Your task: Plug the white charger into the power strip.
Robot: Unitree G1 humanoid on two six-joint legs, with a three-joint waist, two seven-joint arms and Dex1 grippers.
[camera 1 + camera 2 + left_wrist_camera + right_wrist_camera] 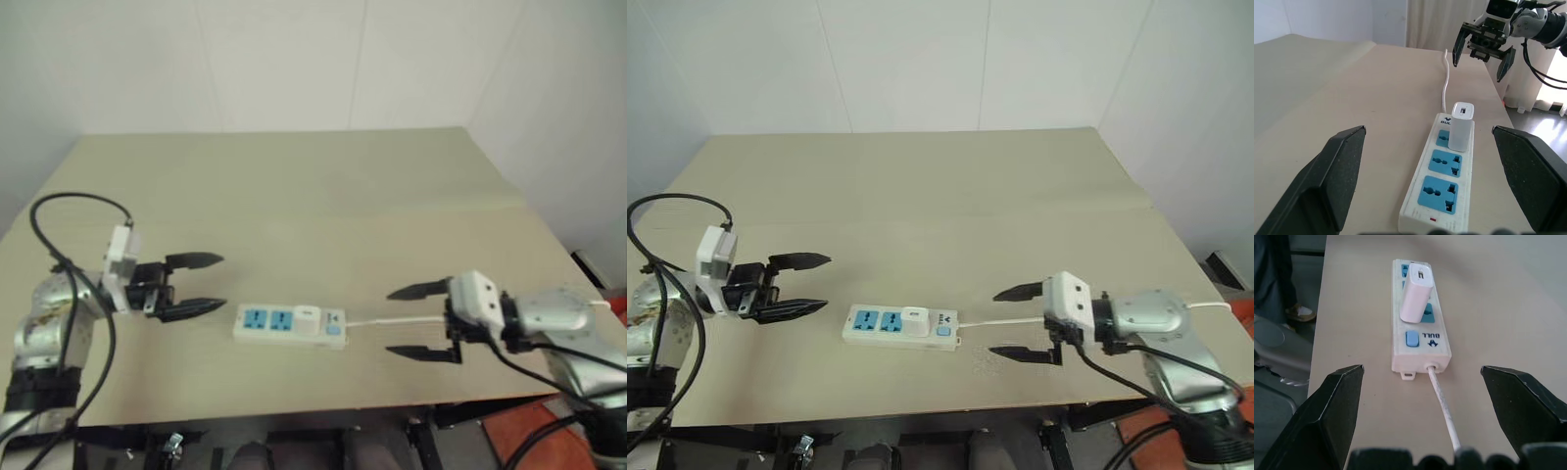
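You have the power strip (290, 325) lying flat on the tabletop (313, 186), near the front edge and about midway between the two arms. The white charger (308, 319) stands upright in the socket nearest the strip's switch (1412, 338), at its right end; it looks fully seated, though you cannot quite confirm that from these angles. The other two blue sockets, to its left, are bare. The strip's thin white cord (392, 318) runs off to the right along the tabletop.

Your left gripper (208, 283) hangs just left of the strip, pointing right toward it, jaws spread wide and holding nothing. Your right gripper (408, 321) sits to the right of the strip, pointing left, jaws likewise wide apart and empty, with the cord passing between them. Neither gripper touches the strip or the charger.
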